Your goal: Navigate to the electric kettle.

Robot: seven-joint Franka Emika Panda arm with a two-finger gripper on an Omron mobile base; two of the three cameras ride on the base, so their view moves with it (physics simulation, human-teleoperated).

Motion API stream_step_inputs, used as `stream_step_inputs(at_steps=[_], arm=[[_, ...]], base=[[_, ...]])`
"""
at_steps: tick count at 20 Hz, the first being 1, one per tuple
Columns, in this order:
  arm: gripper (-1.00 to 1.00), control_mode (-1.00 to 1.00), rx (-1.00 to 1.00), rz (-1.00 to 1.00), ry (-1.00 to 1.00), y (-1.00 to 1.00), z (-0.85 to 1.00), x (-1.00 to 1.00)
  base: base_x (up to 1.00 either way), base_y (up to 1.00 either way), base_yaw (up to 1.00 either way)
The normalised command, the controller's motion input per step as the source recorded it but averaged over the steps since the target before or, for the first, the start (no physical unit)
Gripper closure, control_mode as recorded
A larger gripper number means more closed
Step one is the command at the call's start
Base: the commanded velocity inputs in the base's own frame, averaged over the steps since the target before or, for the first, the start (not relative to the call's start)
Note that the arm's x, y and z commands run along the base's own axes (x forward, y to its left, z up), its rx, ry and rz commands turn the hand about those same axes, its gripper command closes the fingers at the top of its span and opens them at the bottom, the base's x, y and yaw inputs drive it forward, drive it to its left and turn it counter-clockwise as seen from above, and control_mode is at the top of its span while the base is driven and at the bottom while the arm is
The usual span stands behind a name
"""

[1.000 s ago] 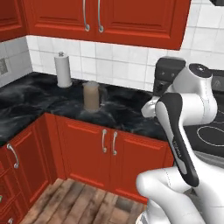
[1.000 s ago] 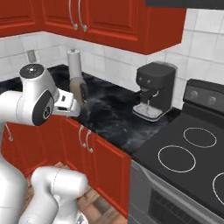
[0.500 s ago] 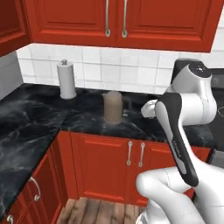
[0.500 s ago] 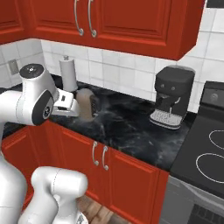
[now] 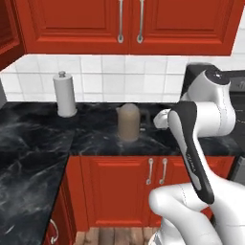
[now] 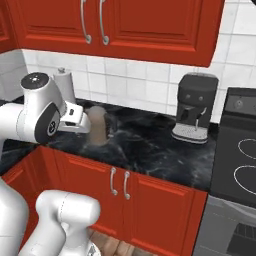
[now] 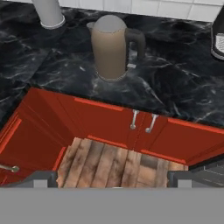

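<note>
One electric kettle (image 5: 128, 122) upright on surface (image 5: 38, 143), directly ahead; arm tucked for driving, tool state indiscernible, nothing visibly held.

Home kitchen: red cabinets (image 5: 129, 21), black marble worktop (image 5: 33, 143), white tile wall (image 6: 145, 90), coffee machine (image 6: 196, 107), stove (image 6: 240, 160), wood floor (image 7: 113, 164).
</note>
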Motion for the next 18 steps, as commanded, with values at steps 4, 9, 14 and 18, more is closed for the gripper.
stream_step_inputs(at_steps=[4,9,14,18], arm=[[-1.00,1.00,0.00,0.00,0.00,0.00,0.00,0.00],[-1.00,1.00,0.00,0.00,0.00,0.00,0.00,0.00],[-1.00,1.00,0.00,0.00,0.00,0.00,0.00,0.00],[-1.00,1.00,0.00,0.00,0.00,0.00,0.00,0.00]], base=[[0.43,0.22,-0.29],[0.46,0.48,-0.27],[0.48,0.36,-0.21],[0.40,0.08,-0.11]])
